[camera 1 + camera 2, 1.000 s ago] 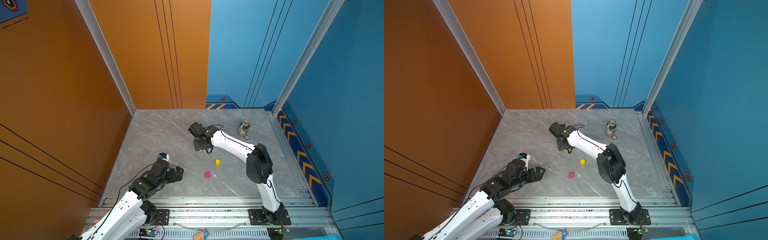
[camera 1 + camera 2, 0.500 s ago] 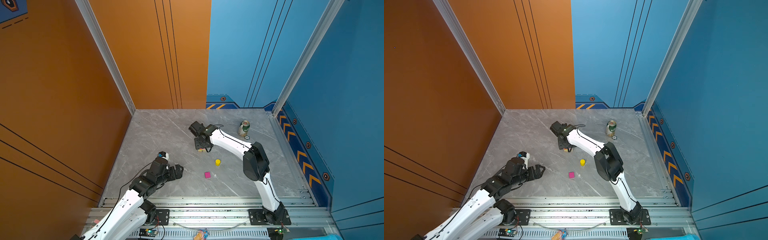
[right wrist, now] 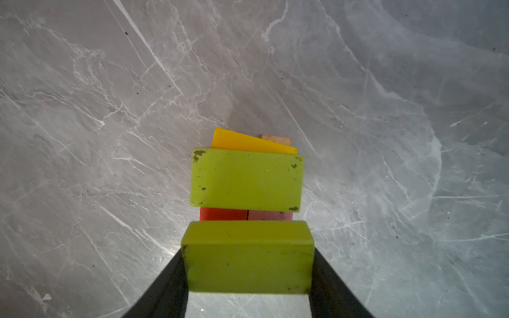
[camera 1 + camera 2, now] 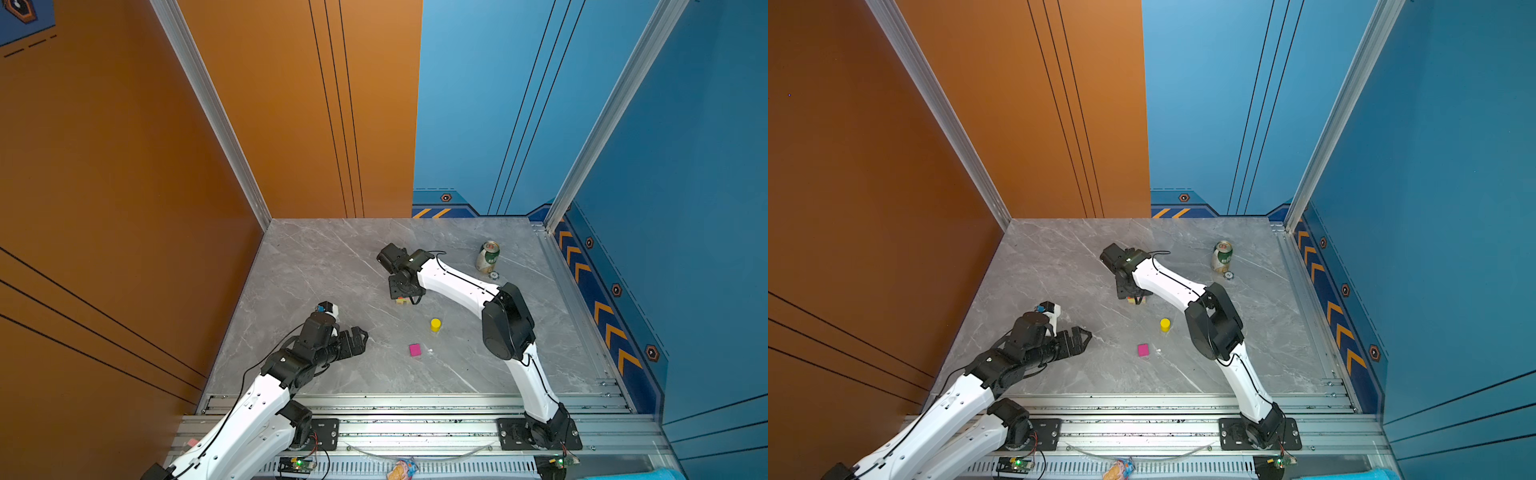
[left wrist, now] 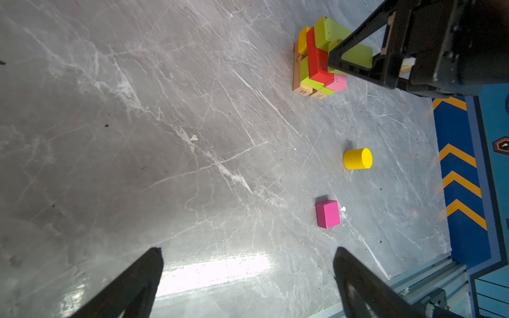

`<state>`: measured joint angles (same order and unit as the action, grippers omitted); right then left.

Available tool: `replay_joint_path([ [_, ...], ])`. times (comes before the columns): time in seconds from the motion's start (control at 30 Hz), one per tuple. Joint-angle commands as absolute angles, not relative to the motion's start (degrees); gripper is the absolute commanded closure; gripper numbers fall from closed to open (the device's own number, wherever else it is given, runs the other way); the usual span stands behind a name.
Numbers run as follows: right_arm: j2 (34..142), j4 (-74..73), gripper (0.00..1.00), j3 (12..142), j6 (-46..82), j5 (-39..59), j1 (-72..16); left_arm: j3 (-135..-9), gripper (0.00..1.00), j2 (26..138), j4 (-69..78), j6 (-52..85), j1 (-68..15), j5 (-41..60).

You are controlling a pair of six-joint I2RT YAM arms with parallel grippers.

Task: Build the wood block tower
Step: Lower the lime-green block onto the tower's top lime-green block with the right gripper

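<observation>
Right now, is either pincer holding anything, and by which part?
The right pincer grips a lime-green block by its two short ends, at the top of the tower. The left pincer is open and empty.

In both top views the right gripper covers nearly all of the tower. Only a tan-and-yellow corner shows at the gripper's 6 o'clock, so the layers cannot be counted. A small round item at the 5 o'clock of the can is too small to identify. In the right wrist view, the held green block hides only part of the layers beneath. In the left wrist view, the left gripper has both fingers cut off by the picture's edge.
</observation>
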<state>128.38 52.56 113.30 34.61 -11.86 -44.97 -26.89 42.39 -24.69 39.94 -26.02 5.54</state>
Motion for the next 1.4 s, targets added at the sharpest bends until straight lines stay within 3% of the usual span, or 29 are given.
replay_joint_path([
  [0.0,129.29,54.4,0.46,114.26,35.73,-11.45,-44.74,-27.07,0.02,42.47,-24.1,39.67,-25.23,7.02],
  [1.37,130.06,53.33,0.4,113.54,38.76,-9.24,-44.13,-26.31,0.02,40.65,-24.26,40.54,-24.61,8.67],
])
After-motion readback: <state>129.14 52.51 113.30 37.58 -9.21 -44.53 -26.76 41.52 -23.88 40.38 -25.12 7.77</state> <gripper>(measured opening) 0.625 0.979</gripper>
